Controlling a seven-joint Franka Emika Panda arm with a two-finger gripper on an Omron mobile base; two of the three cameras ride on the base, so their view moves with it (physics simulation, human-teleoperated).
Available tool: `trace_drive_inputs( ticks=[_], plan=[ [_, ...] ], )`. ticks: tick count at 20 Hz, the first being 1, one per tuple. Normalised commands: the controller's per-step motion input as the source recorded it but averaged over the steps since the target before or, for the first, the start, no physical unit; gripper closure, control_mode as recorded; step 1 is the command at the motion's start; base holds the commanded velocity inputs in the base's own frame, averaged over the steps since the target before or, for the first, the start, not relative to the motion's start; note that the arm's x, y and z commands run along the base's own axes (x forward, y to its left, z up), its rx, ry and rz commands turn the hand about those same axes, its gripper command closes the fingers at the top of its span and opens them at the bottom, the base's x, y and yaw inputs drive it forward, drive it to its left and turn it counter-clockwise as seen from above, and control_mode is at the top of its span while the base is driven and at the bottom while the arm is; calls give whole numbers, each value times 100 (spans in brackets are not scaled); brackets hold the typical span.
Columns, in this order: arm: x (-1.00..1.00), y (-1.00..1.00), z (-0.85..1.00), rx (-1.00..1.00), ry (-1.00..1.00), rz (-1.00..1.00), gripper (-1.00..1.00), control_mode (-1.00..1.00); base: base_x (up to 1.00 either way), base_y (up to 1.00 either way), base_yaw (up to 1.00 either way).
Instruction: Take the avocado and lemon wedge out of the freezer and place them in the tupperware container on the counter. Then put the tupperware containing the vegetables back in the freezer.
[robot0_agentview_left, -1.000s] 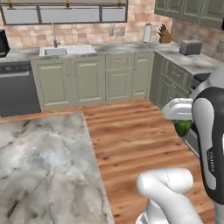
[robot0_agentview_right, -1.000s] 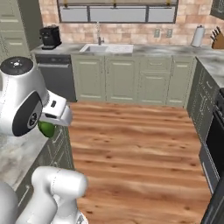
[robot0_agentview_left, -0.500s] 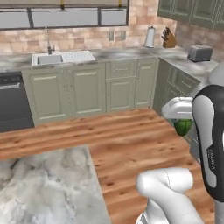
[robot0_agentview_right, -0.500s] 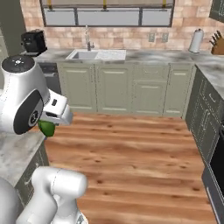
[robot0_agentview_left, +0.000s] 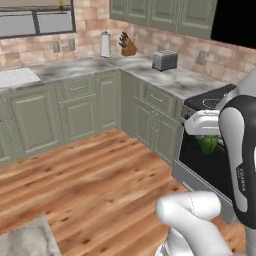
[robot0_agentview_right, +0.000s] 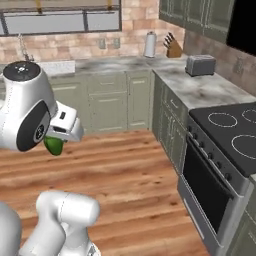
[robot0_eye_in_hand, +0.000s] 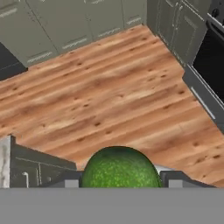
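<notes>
Carrying the avocado (robot0_eye_in_hand: 120, 168) is the step in hand, as I read it: the gripper (robot0_eye_in_hand: 120, 183) has its two fingers closed against either side of the green fruit, which sits snug between them above the wooden floor (robot0_eye_in_hand: 113, 96). From the right base view the avocado (robot0_agentview_right: 54, 145) hangs just under the hand at the left, well clear of everything; from the left base view it shows at the right, in front of the black oven door (robot0_agentview_left: 207, 165). The counter (robot0_agentview_right: 200, 87) runs along the far wall and round to the right, with a toaster (robot0_agentview_right: 200, 64) on it beside the stovetop (robot0_agentview_right: 232, 132). I cannot spot the tupperware container, the lemon wedge or the freezer from where things stand.

To do this well, I would hold the squeeze steady, since a shiny round fruit could slip. Keep the hand level while the base turns, and bring the fruit over the tray before lowering, letting go only once it is low inside.
</notes>
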Motion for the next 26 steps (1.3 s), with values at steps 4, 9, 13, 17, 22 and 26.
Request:
trace_drive_inputs(
  ticks=[4, 9, 13, 17, 22, 26],
  plan=[
    [0, 0, 0, 0, 0, 0, 100, 100, 45, -61, -50],
    [0, 0, 0, 0, 0, 0, 100, 100, 64, -49, -44],
    [0, 0, 0, 0, 0, 0, 100, 100, 96, -26, -35],
    [0, 0, 0, 0, 0, 0, 100, 100, 83, -9, -34],
    [0, 0, 0, 0, 0, 0, 100, 100, 21, 0, -42],
    [0, 0, 0, 0, 0, 0, 100, 100, 0, 0, -49]
  ],
)
